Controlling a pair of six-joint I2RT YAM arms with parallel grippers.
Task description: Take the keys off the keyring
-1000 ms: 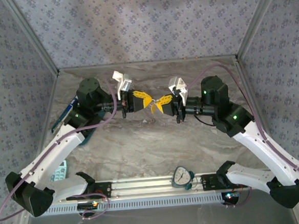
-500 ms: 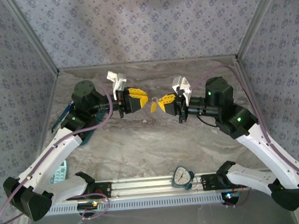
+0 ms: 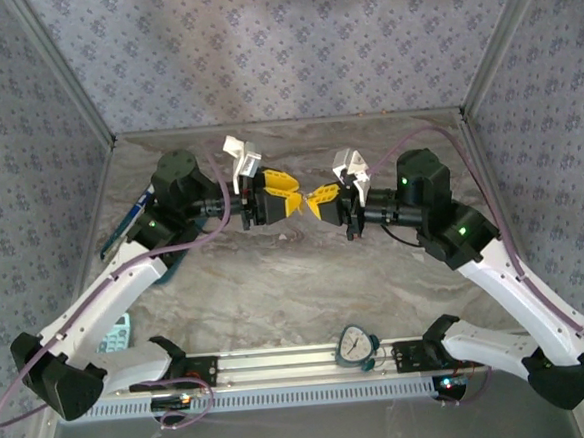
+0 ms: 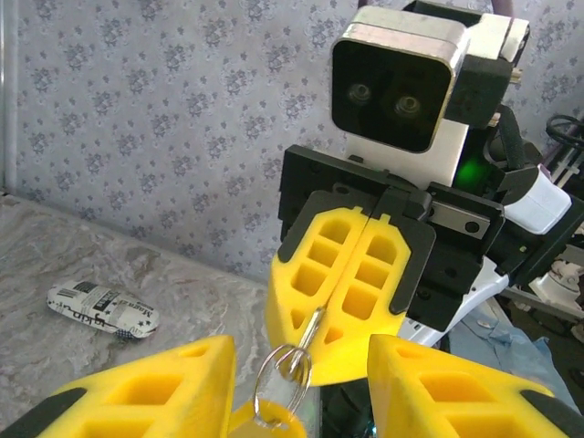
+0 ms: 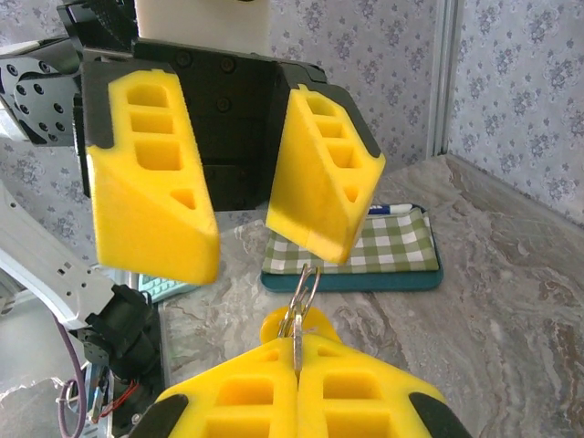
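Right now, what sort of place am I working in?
Probably a purpose-built robot test booth rather than a real room: patterned walls close in a marble-look table on three sides, metal posts frame the corners, and a timer dial sits on the rail at the near edge.

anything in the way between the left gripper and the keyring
Nothing visible. The keyring sticks out of the shut right gripper, and the open left gripper faces it directly, with one finger close beside the ring.
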